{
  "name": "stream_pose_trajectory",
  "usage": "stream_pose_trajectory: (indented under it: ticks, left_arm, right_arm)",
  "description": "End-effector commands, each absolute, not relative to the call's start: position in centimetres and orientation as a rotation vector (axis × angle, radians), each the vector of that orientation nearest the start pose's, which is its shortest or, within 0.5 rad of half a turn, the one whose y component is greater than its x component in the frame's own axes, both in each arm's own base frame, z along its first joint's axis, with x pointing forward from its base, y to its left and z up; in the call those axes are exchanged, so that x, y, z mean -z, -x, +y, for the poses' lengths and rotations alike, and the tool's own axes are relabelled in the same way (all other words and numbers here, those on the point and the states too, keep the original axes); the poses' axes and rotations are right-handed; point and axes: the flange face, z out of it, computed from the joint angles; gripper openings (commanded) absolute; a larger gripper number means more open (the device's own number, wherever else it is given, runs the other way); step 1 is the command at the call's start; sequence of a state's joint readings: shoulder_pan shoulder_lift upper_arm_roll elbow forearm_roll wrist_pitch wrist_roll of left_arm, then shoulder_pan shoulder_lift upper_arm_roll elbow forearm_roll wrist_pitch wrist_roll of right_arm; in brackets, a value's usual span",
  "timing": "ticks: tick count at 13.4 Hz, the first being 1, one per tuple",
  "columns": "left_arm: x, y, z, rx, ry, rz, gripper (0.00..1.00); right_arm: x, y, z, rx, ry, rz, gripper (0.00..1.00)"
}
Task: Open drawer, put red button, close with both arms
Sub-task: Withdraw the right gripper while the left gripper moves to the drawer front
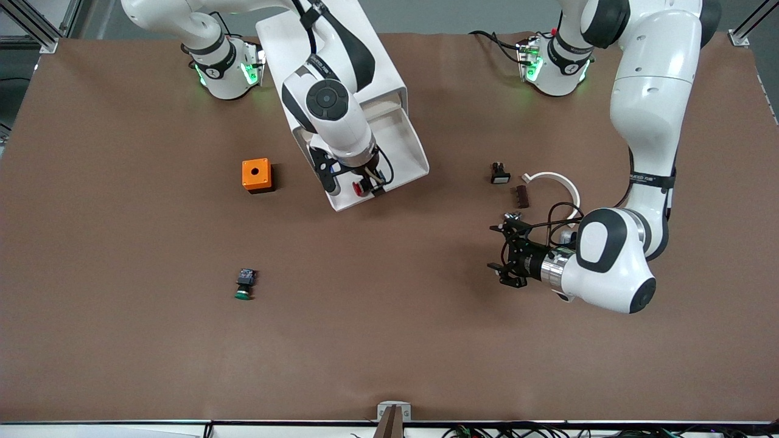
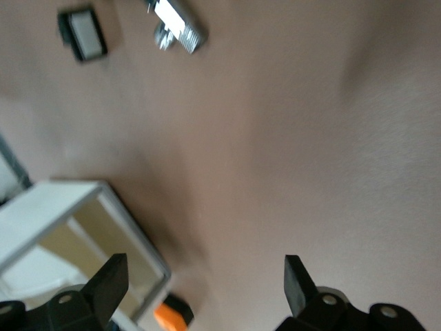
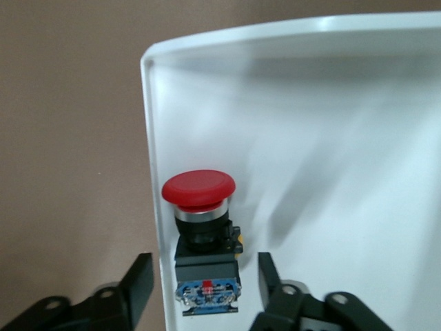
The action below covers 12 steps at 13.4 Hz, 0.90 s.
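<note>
The white drawer (image 1: pixel 403 152) stands pulled out of the white cabinet (image 1: pixel 283 36) toward the front camera. The red button (image 1: pixel 359 189) lies on its side in the drawer, by the front corner nearest the right arm's end. In the right wrist view, the button (image 3: pixel 200 189) rests against the drawer's front wall. My right gripper (image 1: pixel 355 185) is over it, its fingers (image 3: pixel 140 276) open on either side, with gaps to the button's body. My left gripper (image 1: pixel 494 247) is open and empty, well above the bare table toward the left arm's end, and its fingers (image 2: pixel 114 272) show spread wide.
An orange box (image 1: pixel 255 175) sits beside the drawer toward the right arm's end. A green-capped button (image 1: pixel 244 285) lies nearer the front camera. Near the left gripper lie a black white-faced part (image 1: pixel 499 173), a brown piece (image 1: pixel 522 196), a white ring (image 1: pixel 557 179) and a metal fitting (image 2: pixel 179 26).
</note>
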<state>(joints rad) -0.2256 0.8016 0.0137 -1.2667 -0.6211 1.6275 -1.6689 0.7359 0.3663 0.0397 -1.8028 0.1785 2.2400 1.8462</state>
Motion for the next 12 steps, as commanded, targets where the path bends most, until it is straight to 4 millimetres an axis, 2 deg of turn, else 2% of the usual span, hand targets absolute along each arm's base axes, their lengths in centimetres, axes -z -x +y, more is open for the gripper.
stream_pose_trajectory:
  ticks: [1, 3, 6, 7, 8, 9, 11, 12]
  left_arm:
    - [-28.4, -67.6, -20.7, 0.993, -2.191, 1.976, 0.99]
    - [-28.4, -67.7, -20.7, 0.971, -2.28, 1.82, 0.99]
    - [-29.1, -67.5, -22.8, 0.907, -2.4, 1.595, 0.99]
    - [-29.3, -67.4, -23.7, 0.886, -2.427, 1.564, 0.99]
    - [-29.5, -66.8, -25.5, 0.844, -2.503, 1.498, 0.99]
    - [-29.6, -66.0, -27.4, 0.812, -2.574, 1.44, 0.99]
    - [-30.0, -64.6, -31.3, 0.725, -2.672, 1.359, 0.99]
    - [-29.8, -63.4, -33.7, 0.686, -2.744, 1.321, 0.99]
  right_arm:
    - [-38.8, -48.8, 43.2, -0.203, 2.484, 1.672, 1.0]
    - [-40.5, -53.3, 37.9, -0.199, 2.589, 1.525, 1.0]
    - [-42.2, -56.8, 31.9, -0.181, 2.755, 1.199, 1.0]
    - [-42.9, -58.1, 29.5, -0.185, 2.765, 1.182, 1.0]
    - [-44.4, -59.9, 26.1, -0.199, 2.766, 1.193, 1.0]
    - [-45.1, -60.9, 23.0, -0.214, 2.807, 1.124, 1.0]
    - [-47.5, -62.0, 16.7, -0.153, 2.85, 0.921, 1.0]
    - [-48.9, -62.1, 14.8, -0.116, 2.861, 0.844, 1.0]
